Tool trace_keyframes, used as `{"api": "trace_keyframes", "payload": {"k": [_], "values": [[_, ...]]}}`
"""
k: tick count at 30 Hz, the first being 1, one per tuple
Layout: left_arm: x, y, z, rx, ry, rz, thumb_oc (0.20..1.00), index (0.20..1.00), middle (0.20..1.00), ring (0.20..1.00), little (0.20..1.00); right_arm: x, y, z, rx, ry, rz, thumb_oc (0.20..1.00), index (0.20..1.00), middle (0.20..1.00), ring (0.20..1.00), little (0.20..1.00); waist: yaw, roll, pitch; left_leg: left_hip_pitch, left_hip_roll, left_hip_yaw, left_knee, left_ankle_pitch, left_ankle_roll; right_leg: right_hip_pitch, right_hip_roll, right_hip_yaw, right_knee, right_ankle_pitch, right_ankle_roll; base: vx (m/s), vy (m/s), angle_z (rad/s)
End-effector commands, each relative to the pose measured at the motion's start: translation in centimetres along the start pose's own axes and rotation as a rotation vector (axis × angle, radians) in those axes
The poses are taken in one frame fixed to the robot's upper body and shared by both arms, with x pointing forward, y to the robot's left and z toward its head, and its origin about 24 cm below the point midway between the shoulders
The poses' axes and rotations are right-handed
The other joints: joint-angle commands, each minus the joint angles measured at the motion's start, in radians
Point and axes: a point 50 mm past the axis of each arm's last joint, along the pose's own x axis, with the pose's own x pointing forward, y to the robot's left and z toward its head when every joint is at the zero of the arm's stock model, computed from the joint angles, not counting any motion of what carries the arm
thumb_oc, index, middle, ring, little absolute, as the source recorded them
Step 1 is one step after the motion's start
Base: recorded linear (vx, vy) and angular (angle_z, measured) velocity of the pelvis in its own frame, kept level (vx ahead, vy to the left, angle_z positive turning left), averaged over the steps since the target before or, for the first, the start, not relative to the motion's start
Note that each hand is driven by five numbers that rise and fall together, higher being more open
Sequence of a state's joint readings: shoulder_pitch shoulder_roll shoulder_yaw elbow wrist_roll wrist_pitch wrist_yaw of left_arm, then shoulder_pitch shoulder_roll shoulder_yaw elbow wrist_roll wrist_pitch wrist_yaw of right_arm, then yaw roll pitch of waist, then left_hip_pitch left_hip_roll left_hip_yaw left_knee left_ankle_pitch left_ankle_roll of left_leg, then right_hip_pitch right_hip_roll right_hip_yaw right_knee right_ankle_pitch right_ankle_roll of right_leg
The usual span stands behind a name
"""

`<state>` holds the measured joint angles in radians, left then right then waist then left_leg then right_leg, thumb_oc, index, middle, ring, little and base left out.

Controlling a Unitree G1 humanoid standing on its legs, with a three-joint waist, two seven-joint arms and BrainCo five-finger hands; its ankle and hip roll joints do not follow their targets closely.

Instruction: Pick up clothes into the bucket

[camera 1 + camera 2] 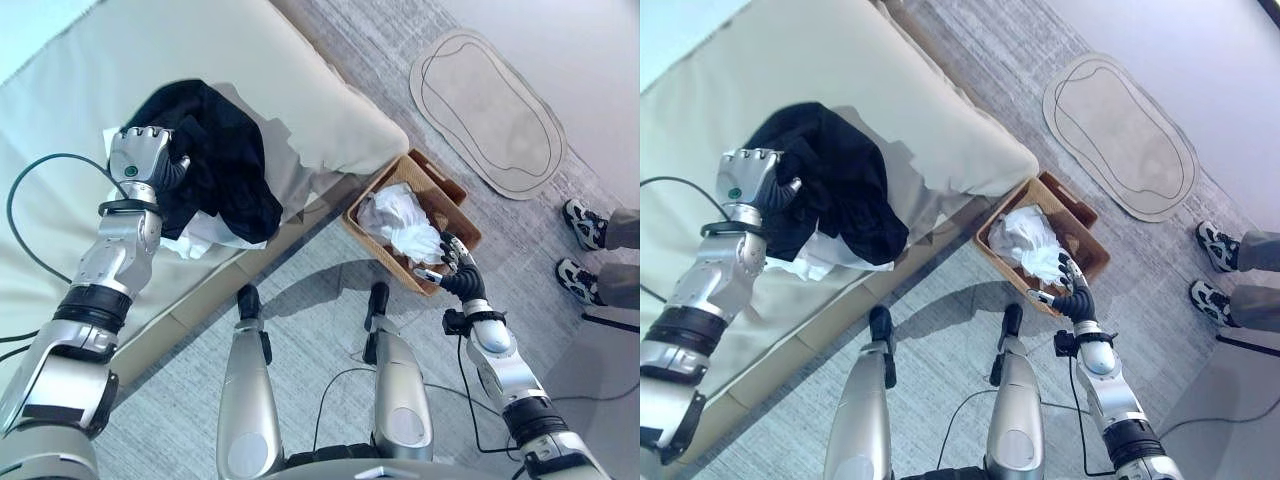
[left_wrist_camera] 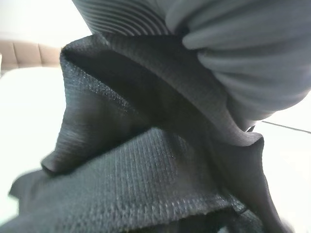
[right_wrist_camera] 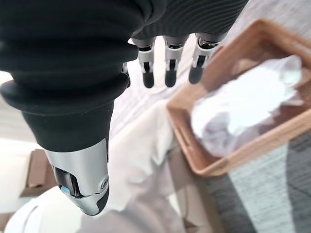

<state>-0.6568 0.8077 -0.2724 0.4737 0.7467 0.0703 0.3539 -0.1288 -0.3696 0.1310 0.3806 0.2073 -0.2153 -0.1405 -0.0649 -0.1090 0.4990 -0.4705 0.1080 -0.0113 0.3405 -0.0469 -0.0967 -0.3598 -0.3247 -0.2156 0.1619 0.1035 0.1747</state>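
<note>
the left hand [image 1: 143, 156] lifts the black garment [image 1: 225, 160] over the bed [image 1: 120, 60], its fingers gripping the cloth. white clothes [image 1: 400, 222] lie in the brown basket [image 1: 438, 186]. the right hand [image 1: 447, 265] hovers beside it, fingers relaxed, empty.

A pale cushioned bed [image 1: 250, 60] fills the upper left, a light sheet [image 1: 300, 185] hanging over its front edge; a grey oval rug [image 1: 487, 112] lies well apart on the carpet [image 1: 310, 340]; a person's sneakers [image 1: 583, 250] stand at the right edge.
</note>
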Motion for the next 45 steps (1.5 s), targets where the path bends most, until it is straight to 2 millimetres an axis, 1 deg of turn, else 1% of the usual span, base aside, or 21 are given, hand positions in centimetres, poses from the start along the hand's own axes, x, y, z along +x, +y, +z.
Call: {"api": "trace_keyframes", "payload": {"k": [1,3,4,6,10,14,18,19,20,21,23,25,29,31,32,35,37,38,39,43,45], "values": [[0.2,1.9,-0.7,-0.099,0.015,0.092,0.2,0.2,0.2,0.2,0.2,-0.9,-2.2,-0.8,-0.058,0.023,-0.045,1.0,1.0,1.0,1.0,1.0,-0.006,0.047,-0.118,0.033,-0.059,0.04,-0.084,0.03,0.051,0.06,-0.009,-0.022,0.033,-0.05,0.027,0.09,-0.013,0.08],[0.2,3.3,0.0,-0.158,-0.026,0.144,0.2,0.2,0.2,0.2,0.2,-1.2,-2.3,-1.2,-0.071,0.039,-0.04,1.0,1.0,1.0,1.0,1.0,0.001,0.057,-0.14,0.071,-0.063,0.037,-0.122,0.046,0.05,0.096,-0.007,-0.036,0.008,-0.041,0.029,0.09,-0.013,0.08],[-0.3,3.5,0.5,-0.233,-0.047,0.158,0.2,0.2,0.2,0.2,0.2,-1.3,-2.4,-1.5,-0.079,0.054,-0.036,1.0,1.0,1.0,1.0,1.0,0.01,0.067,-0.159,0.11,-0.062,0.038,-0.144,0.043,0.048,0.128,-0.005,-0.044,-0.007,-0.045,0.031,0.06,-0.014,0.05],[-0.6,3.7,0.7,-0.261,-0.056,0.172,0.2,0.2,0.2,0.2,0.2,-1.3,-2.4,-1.5,-0.09,0.053,-0.027,1.0,1.0,1.0,1.0,1.0,0.011,0.07,-0.168,0.126,-0.064,0.037,-0.161,0.053,0.049,0.144,-0.002,-0.048,-0.018,-0.039,0.03,0.05,-0.017,0.06],[-1.0,4.8,2.3,-0.405,-0.139,0.211,0.2,0.2,0.2,0.2,0.2,-0.9,-2.0,-0.8,-0.13,0.025,0.005,1.0,1.0,1.0,1.0,1.0,0.024,0.084,-0.207,0.194,-0.063,0.034,-0.22,0.063,0.045,0.197,0.006,-0.066,-0.041,-0.046,0.032,0.07,-0.027,0.04],[-1.2,6.5,4.0,-0.523,-0.253,0.245,0.2,0.2,0.2,0.2,0.2,-0.3,-1.2,0.9,-0.189,-0.055,0.074,1.0,1.0,1.0,1.0,1.0,0.03,0.095,-0.243,0.237,-0.064,0.028,-0.261,0.085,0.044,0.231,0.01,-0.077,-0.05,-0.049,0.03,0.05,-0.028,0.04],[-1.8,8.1,6.5,-0.676,-0.419,0.237,0.2,0.2,0.2,0.2,0.2,0.3,0.4,3.8,-0.197,-0.183,0.169,1.0,1.0,1.0,1.0,1.0,0.037,0.104,-0.276,0.275,-0.065,0.027,-0.277,0.086,0.043,0.269,0.014,-0.088,-0.056,-0.059,0.032,0.05,-0.035,0.05],[-2.0,8.4,6.8,-0.727,-0.446,0.23,0.2,0.2,0.2,0.2,0.2,0.4,0.7,4.2,-0.197,-0.202,0.187,1.0,1.0,1.0,1.0,1.0,0.04,0.106,-0.284,0.287,-0.066,0.026,-0.283,0.086,0.043,0.284,0.016,-0.09,-0.062,-0.059,0.032,0.04,-0.021,0.01],[-2.0,8.4,6.8,-0.727,-0.446,0.23,0.2,0.2,0.2,0.2,0.2,0.4,0.7,4.2,-0.197,-0.202,0.187,1.0,1.0,1.0,1.0,1.0,0.04,0.106,-0.283,0.289,-0.066,0.026,-0.283,0.086,0.043,0.285,0.016,-0.09,-0.063,-0.059,0.032,0.07,-0.035,-0.01],[-2.5,8.6,8.0,-0.866,-0.509,0.207,0.2,0.2,0.2,0.2,0.2,0.9,2.0,5.0,-0.198,-0.232,0.25,1.0,1.0,1.0,1.0,1.0,0.049,0.109,-0.304,0.311,-0.068,0.028,-0.293,0.084,0.042,0.308,0.02,-0.095,-0.078,-0.06,0.033,0.07,-0.04,-0.01],[-3.1,8.4,9.3,-0.98,-0.557,0.178,0.2,0.2,0.2,0.2,0.2,1.4,3.3,5.0,-0.219,-0.229,0.295,1.0,1.0,1.0,1.0,1.0,0.059,0.108,-0.322,0.332,-0.066,0.031,-0.305,0.083,0.041,0.333,0.022,-0.102,-0.095,-0.059,0.033,0.08,-0.053,0.03],[-3.6,8.2,10.6,-1.074,-0.599,0.146,0.2,0.2,0.2,0.2,0.2,2.1,4.8,5.4,-0.23,-0.238,0.332,1.0,1.0,1.0,1.0,1.0,0.067,0.107,-0.342,0.345,-0.064,0.031,-0.311,0.082,0.039,0.348,0.026,-0.104,-0.106,-0.059,0.033,0.06,-0.045,0.03],[-4.3,8.4,13.0,-1.257,-0.685,0.093,0.2,0.2,0.2,0.2,0.2,3.2,8.1,7.3,-0.251,-0.301,0.41,1.0,1.0,1.0,1.0,1.0,0.079,0.107,-0.371,0.374,-0.059,0.032,-0.322,0.081,0.037,0.376,0.034,-0.105,-0.121,-0.06,0.028,0.06,-0.044,0.0],[-4.5,8.5,13.9,-1.328,-0.708,0.07,0.2,0.2,0.2,0.2,0.2,3.5,9.3,7.8,-0.25,-0.314,0.429,1.0,1.0,1.0,1.0,1.0,0.082,0.109,-0.38,0.384,-0.058,0.031,-0.326,0.081,0.036,0.389,0.038,-0.104,-0.128,-0.061,0.026,0.05,-0.033,0.02],[-4.5,8.7,14.4,-1.358,-0.725,0.059,0.2,0.2,0.2,0.2,0.2,3.6,10.1,8.1,-0.243,-0.319,0.446,1.0,1.0,1.0,1.0,1.0,0.084,0.109,-0.385,0.391,-0.057,0.03,-0.33,0.081,0.035,0.396,0.04,-0.103,-0.134,-0.06,0.025,0.05,-0.035,0.0],[-4.7,9.2,15.3,-1.418,-0.766,0.046,0.2,0.2,0.2,0.2,0.2,3.6,11.5,8.5,-0.245,-0.327,0.48,1.0,1.0,1.0,1.0,1.0,0.088,0.111,-0.398,0.403,-0.055,0.034,-0.334,0.08,0.034,0.408,0.044,-0.105,-0.143,-0.061,0.024,0.04,-0.029,0.01],[-4.8,9.6,16.0,-1.448,-0.796,0.036,0.2,0.2,0.2,0.2,0.2,3.5,12.1,8.4,-0.234,-0.316,0.504,1.0,1.0,1.0,1.0,1.0,0.089,0.111,-0.406,0.41,-0.053,0.032,-0.337,0.08,0.032,0.417,0.047,-0.106,-0.147,-0.063,0.022,0.02,-0.013,0.01],[-4.8,9.6,16.0,-1.448,-0.796,0.036,0.2,0.2,0.2,0.2,0.2,3.5,12.1,8.5,-0.234,-0.316,0.504,1.0,1.0,1.0,1.0,1.0,0.089,0.111,-0.405,0.41,-0.053,0.032,-0.337,0.08,0.032,0.417,0.047,-0.106,-0.148,-0.063,0.022,0.04,-0.029,0.03],[-4.8,10.1,16.8,-1.466,-0.828,0.032,0.2,0.2,0.2,0.2,0.2,3.2,12.9,8.3,-0.214,-0.304,0.545,1.0,1.0,1.0,1.0,1.0,0.088,0.11,-0.412,0.416,-0.052,0.03,-0.339,0.079,0.031,0.426,0.051,-0.107,-0.15,-0.066,0.021,0.04,-0.03,0.01],[-4.7,10.8,18.1,-1.478,-0.877,0.03,0.2,0.2,0.2,0.2,0.2,2.4,14.0,8.6,-0.16,-0.299,0.644,1.0,1.0,1.0,1.0,1.0,0.086,0.109,-0.422,0.424,-0.05,0.026,-0.339,0.078,0.029,0.437,0.054,-0.11,-0.154,-0.071,0.018,0.02,-0.017,0.0],[-4.7,10.8,18.5,-1.489,-0.882,0.019,0.2,0.2,0.2,0.2,0.2,2.2,14.0,8.5,-0.14,-0.292,0.663,1.0,1.0,1.0,1.0,1.0,0.085,0.11,-0.426,0.428,-0.049,0.026,-0.34,0.077,0.029,0.439,0.055,-0.111,-0.155,-0.071,0.018,0.0,0.0,0.0]]}}
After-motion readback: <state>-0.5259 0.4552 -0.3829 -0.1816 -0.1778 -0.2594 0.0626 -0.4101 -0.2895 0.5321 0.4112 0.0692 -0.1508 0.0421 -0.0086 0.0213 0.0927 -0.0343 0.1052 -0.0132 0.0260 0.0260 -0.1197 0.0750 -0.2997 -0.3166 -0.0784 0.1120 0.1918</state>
